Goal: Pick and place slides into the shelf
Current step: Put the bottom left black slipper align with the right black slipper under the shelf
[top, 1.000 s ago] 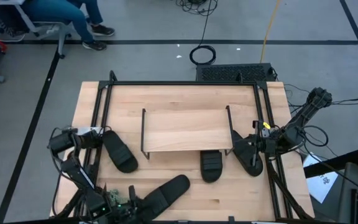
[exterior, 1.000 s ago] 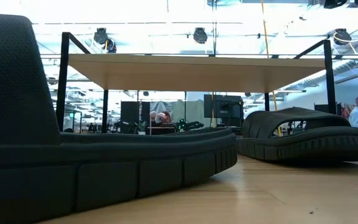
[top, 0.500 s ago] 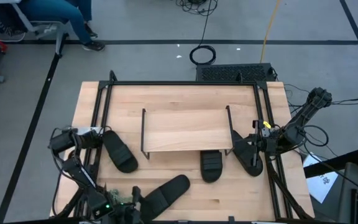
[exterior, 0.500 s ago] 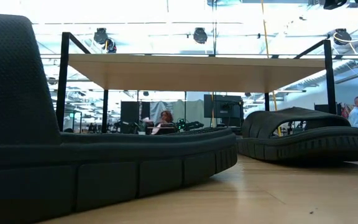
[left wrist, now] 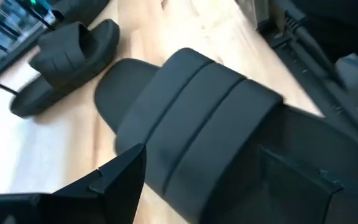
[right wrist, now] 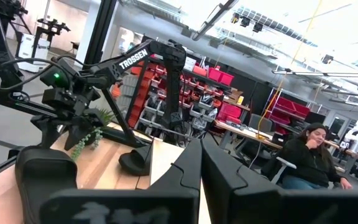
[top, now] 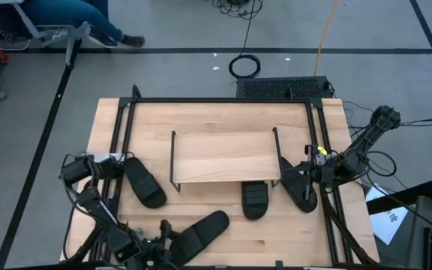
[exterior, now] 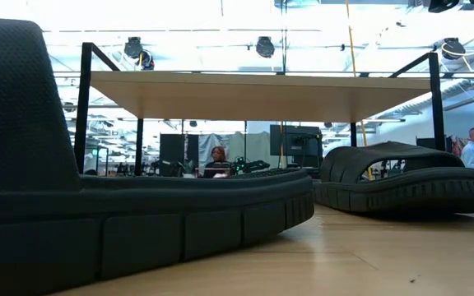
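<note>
The shelf (top: 223,156) stands mid-table, its plank top (exterior: 262,94) on thin black legs. Four black slides lie on the table. One slide (top: 142,181) is left of the shelf. One slide (top: 255,199) has its far end under the shelf's near edge. One slide (top: 302,187) lies at the right. The nearest slide (top: 202,231) is at the near edge. My left gripper (top: 163,240) is open, and its fingers (left wrist: 122,175) stand on either side of that slide's ribbed strap (left wrist: 197,118). My right gripper (right wrist: 201,180) is shut, raised at the table's right edge. My left gripper comes at the nearest slide slanting down from the table's near left, with one open finger on each side of the strap (left wrist: 166,155). I cannot tell whether a finger touches it. The slide lies flat on its sole on the table.
A black frame (top: 118,150) runs along the table's left, far and right edges. Behind the table's far edge sits a black box (top: 283,86) with cables. A seated person (right wrist: 306,155) shows in the room beyond. Bare wood lies between the shelf and the far edge.
My left gripper has opened around the nearest slide and tipped a little lower over it. The slide has stayed flat where it lay. A person's foot beyond the far left corner has shifted.
</note>
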Motion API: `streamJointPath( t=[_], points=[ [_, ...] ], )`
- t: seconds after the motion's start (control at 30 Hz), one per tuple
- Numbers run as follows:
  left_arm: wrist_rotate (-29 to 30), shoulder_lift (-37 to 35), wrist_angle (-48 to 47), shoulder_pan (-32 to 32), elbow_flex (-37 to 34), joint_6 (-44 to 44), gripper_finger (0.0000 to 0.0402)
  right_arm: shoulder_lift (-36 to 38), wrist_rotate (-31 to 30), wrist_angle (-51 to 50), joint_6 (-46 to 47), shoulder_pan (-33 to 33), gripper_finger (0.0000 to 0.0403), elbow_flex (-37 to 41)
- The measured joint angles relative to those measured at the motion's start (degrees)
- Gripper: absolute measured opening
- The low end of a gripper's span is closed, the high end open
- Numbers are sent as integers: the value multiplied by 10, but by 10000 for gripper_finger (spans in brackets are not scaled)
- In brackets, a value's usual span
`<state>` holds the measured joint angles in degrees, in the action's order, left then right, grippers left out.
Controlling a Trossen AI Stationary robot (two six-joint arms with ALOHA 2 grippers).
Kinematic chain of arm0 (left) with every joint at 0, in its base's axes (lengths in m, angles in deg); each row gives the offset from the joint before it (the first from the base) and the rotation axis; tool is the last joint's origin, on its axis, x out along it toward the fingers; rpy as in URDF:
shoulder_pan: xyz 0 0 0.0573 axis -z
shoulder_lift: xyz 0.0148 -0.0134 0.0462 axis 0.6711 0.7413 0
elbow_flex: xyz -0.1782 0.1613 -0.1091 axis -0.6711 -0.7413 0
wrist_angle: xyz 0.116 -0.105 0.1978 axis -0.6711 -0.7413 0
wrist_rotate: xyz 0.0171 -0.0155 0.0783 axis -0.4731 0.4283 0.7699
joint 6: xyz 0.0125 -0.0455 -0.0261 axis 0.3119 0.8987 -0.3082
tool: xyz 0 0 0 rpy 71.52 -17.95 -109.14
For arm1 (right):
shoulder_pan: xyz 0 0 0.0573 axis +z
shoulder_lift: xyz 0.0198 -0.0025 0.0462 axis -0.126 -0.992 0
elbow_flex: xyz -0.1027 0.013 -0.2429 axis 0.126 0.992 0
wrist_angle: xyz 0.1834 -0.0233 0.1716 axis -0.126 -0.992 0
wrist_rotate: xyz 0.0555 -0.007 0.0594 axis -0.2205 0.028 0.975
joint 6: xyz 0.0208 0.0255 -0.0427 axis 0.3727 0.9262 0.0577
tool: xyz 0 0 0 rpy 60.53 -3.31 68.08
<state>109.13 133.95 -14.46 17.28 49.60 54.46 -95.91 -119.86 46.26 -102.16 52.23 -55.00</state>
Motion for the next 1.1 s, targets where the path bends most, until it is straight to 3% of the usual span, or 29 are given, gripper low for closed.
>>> streamJointPath(
  t=[0.5,0.9,1.1],
  points=[
    [-10,23,-10,-31,0,-82,296,0,-1,0,0,0,0,0],
    [76,38,9,-40,0,-162,296,-5,-3,0,11,0,0,0],
    [88,38,44,-43,-1,-226,296,-7,-3,0,10,0,0,0]
  ],
)
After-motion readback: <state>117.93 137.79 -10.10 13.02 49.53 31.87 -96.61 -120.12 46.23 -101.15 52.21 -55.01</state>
